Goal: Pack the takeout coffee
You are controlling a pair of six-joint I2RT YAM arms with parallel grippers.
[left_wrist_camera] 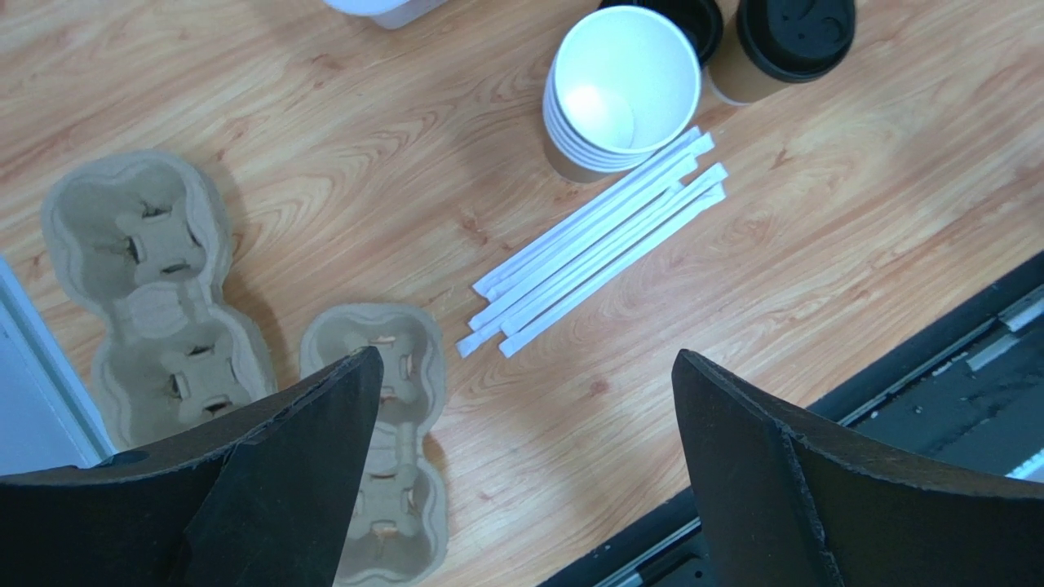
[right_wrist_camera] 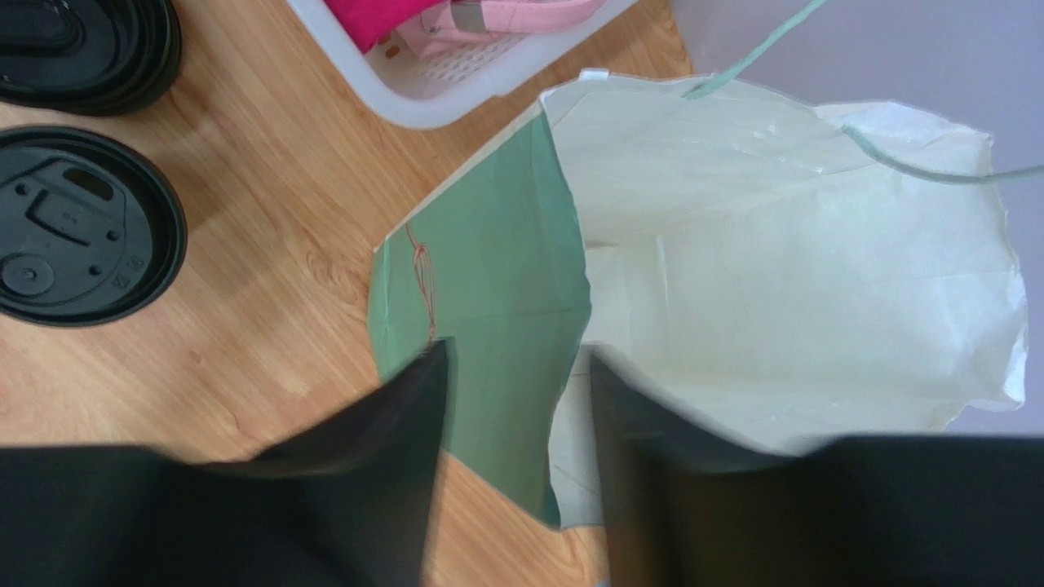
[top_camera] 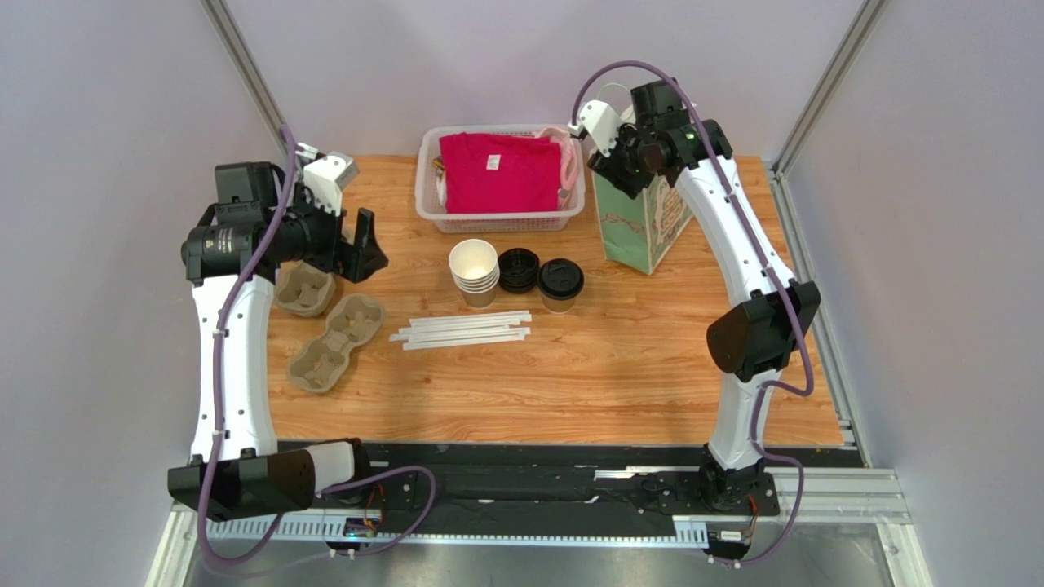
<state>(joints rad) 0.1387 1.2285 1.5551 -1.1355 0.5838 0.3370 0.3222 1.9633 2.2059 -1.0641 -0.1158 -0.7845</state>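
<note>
Tabletop (top_camera: 637,367) of wood between pale walls (top_camera: 110,110)

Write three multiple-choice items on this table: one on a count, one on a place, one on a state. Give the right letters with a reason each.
1. How many cardboard cup carriers lie on the table? A one; B two; C four.
2. Where does the lidded cup stand? A between the pile of lids and the paper bag; B in a carrier; C inside the bag.
3. How is the paper bag? A lying flat; B folded shut; C upright, mouth open.

Answers:
1 B, two separate carriers lie side by side at the table's left.
2 A, the top view has it right of the lids and left of the bag.
3 C, the right wrist view looks down into its pale inside.
</note>
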